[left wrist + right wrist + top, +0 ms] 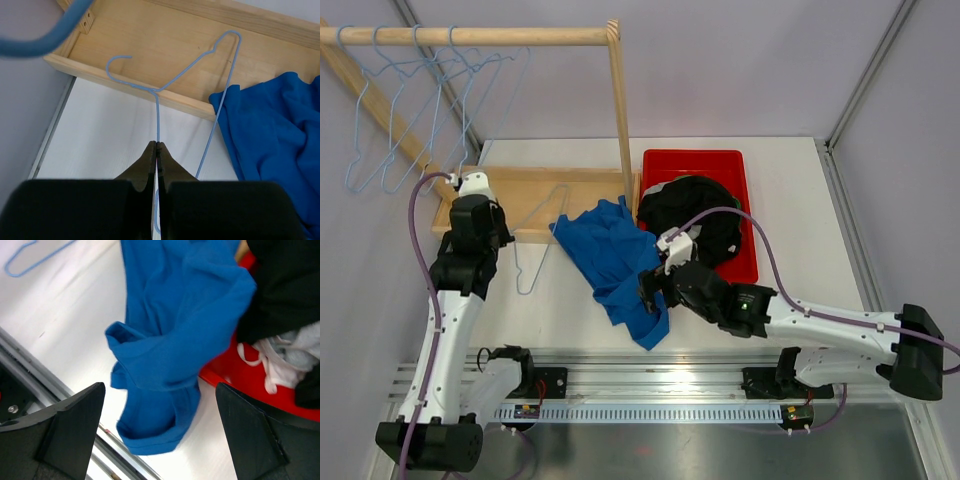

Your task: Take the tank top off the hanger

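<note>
One blue tank top (615, 255) lies on the table (560, 310), stretched from the wooden stand (520, 190) toward the arms. The right gripper (159, 410) hangs over its near end, jaws wide and empty. The left gripper (157, 150) pinches the thin hanger (159, 100) tight, just left of the cloth.

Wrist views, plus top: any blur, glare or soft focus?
Left wrist: a near hanger at top left is a soft blur; the held hanger is sharp. Right wrist: tank top slightly soft, dark fingers lose detail. Top external: bright glare on the metal rail, otherwise even light.
</note>
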Robot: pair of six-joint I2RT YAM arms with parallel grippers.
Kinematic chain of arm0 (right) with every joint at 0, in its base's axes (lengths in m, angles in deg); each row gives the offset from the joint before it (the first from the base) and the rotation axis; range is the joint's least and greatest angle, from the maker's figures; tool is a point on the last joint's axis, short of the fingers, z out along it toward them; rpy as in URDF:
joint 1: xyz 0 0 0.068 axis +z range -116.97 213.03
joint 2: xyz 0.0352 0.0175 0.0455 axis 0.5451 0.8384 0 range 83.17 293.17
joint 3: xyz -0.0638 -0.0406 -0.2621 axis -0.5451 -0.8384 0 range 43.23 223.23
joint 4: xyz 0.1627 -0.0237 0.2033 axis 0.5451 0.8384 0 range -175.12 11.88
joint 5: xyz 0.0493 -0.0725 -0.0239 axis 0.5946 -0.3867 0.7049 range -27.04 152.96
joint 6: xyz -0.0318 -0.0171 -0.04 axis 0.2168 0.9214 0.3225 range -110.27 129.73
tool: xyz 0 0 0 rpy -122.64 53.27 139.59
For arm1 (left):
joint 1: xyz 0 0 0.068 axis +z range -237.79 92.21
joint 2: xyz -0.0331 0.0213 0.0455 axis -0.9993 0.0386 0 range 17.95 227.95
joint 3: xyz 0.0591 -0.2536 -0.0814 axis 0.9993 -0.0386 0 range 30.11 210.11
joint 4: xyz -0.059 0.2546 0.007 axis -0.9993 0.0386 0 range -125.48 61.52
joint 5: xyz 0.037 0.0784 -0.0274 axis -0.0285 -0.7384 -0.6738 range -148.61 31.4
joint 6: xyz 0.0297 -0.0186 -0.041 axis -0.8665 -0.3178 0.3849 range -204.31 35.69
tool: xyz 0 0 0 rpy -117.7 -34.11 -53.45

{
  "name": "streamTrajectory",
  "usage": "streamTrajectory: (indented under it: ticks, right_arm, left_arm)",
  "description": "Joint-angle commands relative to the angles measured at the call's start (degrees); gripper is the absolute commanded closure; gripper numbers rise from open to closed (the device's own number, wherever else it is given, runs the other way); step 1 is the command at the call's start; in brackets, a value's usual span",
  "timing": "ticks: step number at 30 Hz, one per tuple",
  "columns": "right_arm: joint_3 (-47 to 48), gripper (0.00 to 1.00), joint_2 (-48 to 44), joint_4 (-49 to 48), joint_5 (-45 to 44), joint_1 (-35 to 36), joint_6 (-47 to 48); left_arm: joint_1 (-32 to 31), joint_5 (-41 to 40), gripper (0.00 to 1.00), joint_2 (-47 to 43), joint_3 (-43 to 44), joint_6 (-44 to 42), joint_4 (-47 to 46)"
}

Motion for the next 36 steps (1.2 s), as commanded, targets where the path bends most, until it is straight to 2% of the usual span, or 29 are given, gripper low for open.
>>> streamTrajectory:
  ticks: [1, 5, 9, 10, 11, 12, 14, 16, 17, 18, 20, 21, 22, 27, 32, 36]
  right_arm:
    - [9.96, 0.0, 5.72, -5.24, 6.3, -0.49, 4.45]
    - [20.61, 0.01, 16.17, -5.5, 11.41, -0.58, 8.67]
    - [32.65, 0.01, 31.7, -4.81, 15.72, -0.66, 11.57]
    - [37.81, 0.0, 34.53, -4.37, 17.12, -0.66, 11.84]
    - [40.73, 0.01, 37.43, -3.58, 17.39, -0.66, 12.1]
    - [43.63, 0.01, 43.12, -1.48, 18.44, -0.66, 12.8]
    - [51.37, 0.01, 48.42, 0.29, 19.33, -0.66, 13.77]
    - [56.81, 0.0, 54.93, 1.0, 19.94, -0.66, 14.3]
    - [58.5, 0.01, 56.69, 1.17, 19.86, -0.66, 14.56]
    - [60.26, 0.01, 60.19, 1.87, 20.29, -0.75, 14.83]
    - [65.36, 0.01, 63.46, 2.58, 20.65, -0.84, 15.35]
    - [67.2, 0.01, 66.44, 3.45, 21.0, -0.93, 15.7]
    - [71.05, 0.01, 67.94, 3.98, 21.35, -1.02, 16.14]
    - [81.7, 0.0, 75.77, 6.45, 21.44, -1.28, 18.17]
    - [86.72, 0.01, 79.81, 6.97, 21.61, -1.45, 18.78]
    - [96.19, 0.01, 85.09, 10.4, 22.58, -1.63, 18.96]
  left_arm:
    - [-0.22, -2.14, 1.0, -3.75, -0.65, 1.44, -2.32]
    - [-0.22, -1.71, 1.0, -7.97, -3.28, 1.79, -3.9]
    - [-0.22, -1.17, 0.99, -15.09, -6.36, 2.41, -6.8]
    - [-0.22, -1.52, 0.87, -16.41, -6.89, 2.41, -7.76]
    - [-0.22, -1.79, 0.82, -19.2, -7.68, 2.24, -8.21]
    - [-0.13, -1.79, 0.81, -20.45, -8.12, 1.97, -8.82]
    - [-0.22, -1.88, 0.71, -22.91, -8.74, 1.88, -9.62]
    - [-0.13, -3.18, 0.55, -26.43, -9.88, 2.06, -10.84]
    - [-0.13, -4.07, 0.43, -27.4, -10.23, 2.23, -11.2]
    - [-0.13, -4.51, 0.35, -29.32, -10.84, 2.15, -11.55]
    - [-0.13, -5.21, 0.1, -30.39, -11.2, 2.76, -12.43]
    - [-0.13, -5.57, 0.04, -31.18, -11.37, 3.02, -12.43]
    - [-0.13, -6.87, 0.01, -31.71, -11.46, 3.2, -12.69]
    - [-0.13, -8.47, 0.01, -34.34, -12.17, 3.73, -12.96]
    - [-0.13, -7.59, 0.01, -35.05, -12.34, 3.81, -12.78]
    - [-0.13, -6.71, 0.01, -34.79, -12.17, 3.99, -12.61]
